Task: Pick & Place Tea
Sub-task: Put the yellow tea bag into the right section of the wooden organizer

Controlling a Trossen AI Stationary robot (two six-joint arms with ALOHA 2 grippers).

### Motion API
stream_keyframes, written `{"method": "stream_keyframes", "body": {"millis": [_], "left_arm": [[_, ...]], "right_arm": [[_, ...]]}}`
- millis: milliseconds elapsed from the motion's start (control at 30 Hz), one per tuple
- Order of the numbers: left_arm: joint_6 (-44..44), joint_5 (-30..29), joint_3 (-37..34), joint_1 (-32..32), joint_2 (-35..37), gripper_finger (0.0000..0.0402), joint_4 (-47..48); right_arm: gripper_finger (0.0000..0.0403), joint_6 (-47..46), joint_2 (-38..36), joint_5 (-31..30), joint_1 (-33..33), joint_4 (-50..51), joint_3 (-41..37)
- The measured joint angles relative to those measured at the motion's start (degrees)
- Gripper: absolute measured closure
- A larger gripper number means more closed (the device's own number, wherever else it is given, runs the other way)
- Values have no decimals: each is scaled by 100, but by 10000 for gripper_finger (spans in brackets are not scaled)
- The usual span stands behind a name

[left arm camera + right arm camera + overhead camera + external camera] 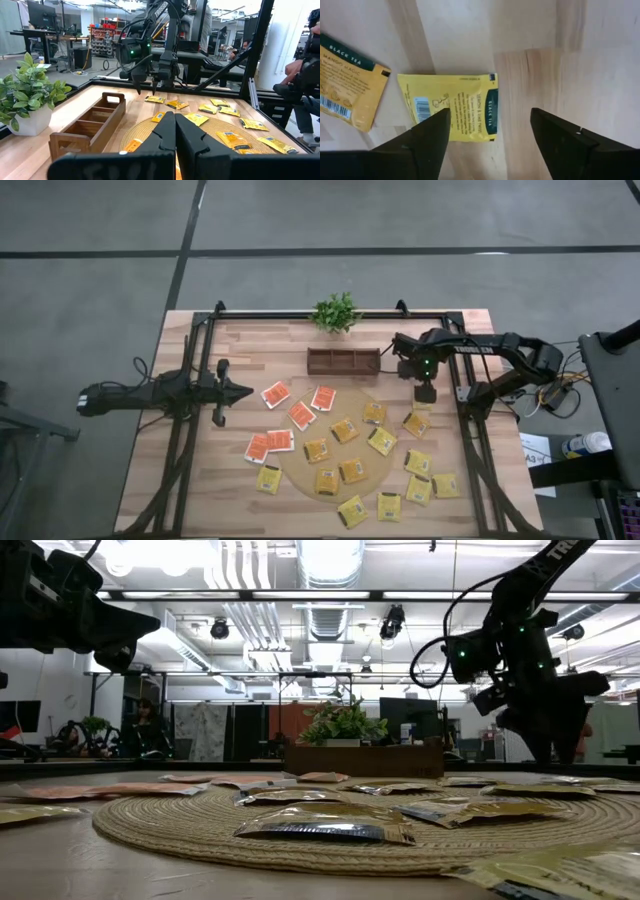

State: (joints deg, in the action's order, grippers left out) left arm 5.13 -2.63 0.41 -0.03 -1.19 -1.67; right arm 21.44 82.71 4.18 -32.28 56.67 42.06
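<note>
Right end effector (425, 394) hangs over the bench (200, 490) near the right end of the wooden tray (343, 361), fingers (427, 137) spread wide apart and empty, pointing down. Directly beneath, seen from the right wrist, lies a yellow tea packet (454, 107) flat on bare wood, barcode side up, partly behind one finger but apart from both; a second yellow packet (347, 80) lies just beside it.

Left end effector (240, 391) waits over the left part of the bench, fingers (165, 135) pressed together, holding nothing.

Tea spread flat across the bench's middle and right: orange-red packets (275, 394) grouped on and beside the left edge of the round woven mat (300, 470), yellow packets (351, 470) scattered on the mat and on the wood off its right edge, down to the near right corner (445, 485). From the high view no packet sits in the tray's compartments; from the left wrist view the near compartments (95, 122) look bare.

Small green plant (335, 311) stands at the far edge, just behind the tray.
</note>
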Motion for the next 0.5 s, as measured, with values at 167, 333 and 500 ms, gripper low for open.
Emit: {"method": "stream_keyframes", "body": {"millis": [167, 333, 500], "left_arm": [[0, 0, 2, 0, -1, 402, 0], [1, 0, 1, -2, 0, 402, 0], [0, 0, 2, -2, -2, 402, 0]], "right_arm": [[119, 258, -65, 488, -369, 25, -186], [121, 525, -82, 486, -458, -2, -205], [119, 619, -84, 555, -454, -16, -212]]}}
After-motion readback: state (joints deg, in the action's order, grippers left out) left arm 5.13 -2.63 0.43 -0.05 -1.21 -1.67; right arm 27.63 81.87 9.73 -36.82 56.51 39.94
